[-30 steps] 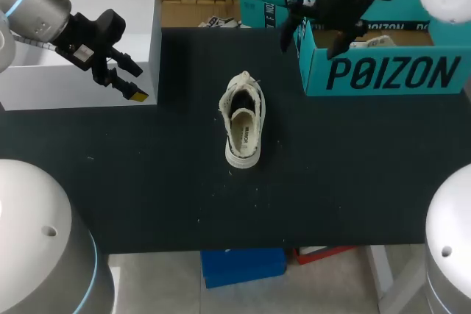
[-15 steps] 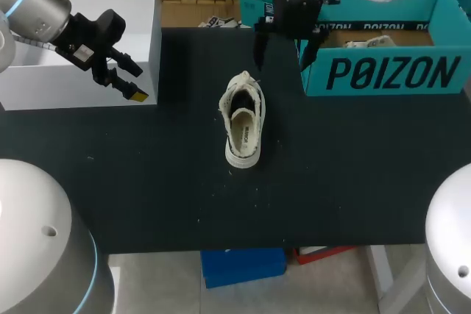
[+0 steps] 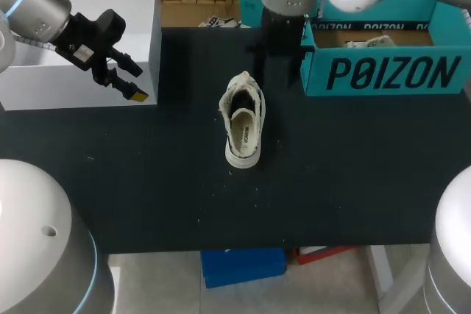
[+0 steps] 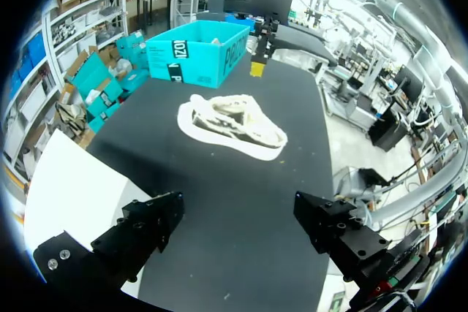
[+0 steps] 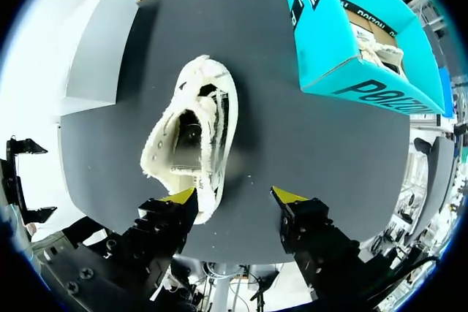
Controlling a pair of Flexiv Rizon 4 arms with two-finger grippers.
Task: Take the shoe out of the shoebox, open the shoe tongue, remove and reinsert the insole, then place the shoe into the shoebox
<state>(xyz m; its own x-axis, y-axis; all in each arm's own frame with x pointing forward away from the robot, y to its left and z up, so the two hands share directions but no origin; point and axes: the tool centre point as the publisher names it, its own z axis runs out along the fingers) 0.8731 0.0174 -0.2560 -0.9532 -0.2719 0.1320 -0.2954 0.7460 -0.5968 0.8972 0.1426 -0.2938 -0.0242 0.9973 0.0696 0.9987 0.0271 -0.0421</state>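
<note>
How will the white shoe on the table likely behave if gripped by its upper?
The shoe looks like soft, low-cut canvas with a wide opening, so its upper would probably fold under a pinch. It sits flat and low on the table, so a push should slide it rather than tip it.

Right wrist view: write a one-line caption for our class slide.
Open right hand facing the white shoe lying ahead of it on the black table, the teal shoebox standing nearby.

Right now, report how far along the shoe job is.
Done: the shoe lies out of the shoebox on the table. In hand: the right claw hovers open by the shoe's toe end, gripping nothing; the left claw is open, off to the side. Remaining: tongue, insole out and in, shoe back in the box.
</note>
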